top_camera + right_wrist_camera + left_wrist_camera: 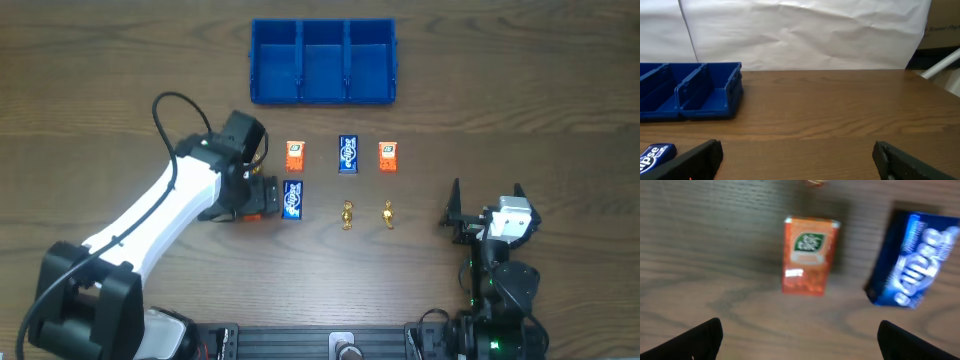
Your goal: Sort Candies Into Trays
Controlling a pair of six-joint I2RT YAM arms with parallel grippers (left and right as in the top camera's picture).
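Top view: our blue tray (322, 96) is bare and all the candies (347, 153) lie on the table (520, 120). Our left gripper (800, 332) hangs spread wide near an orange box (809, 255). Nothing is sorted yet.

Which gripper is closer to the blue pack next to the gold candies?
Left. The left gripper hangs right beside that blue pack; the right gripper sits beyond the gold candies, well apart.

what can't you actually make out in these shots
- Left wrist view: gold candy cut off by the top edge; print on the blue pack blurred.
- Right wrist view: tray and a blue pack cut off by the left edge.
- Top view: gold candies too small for wrapper detail.
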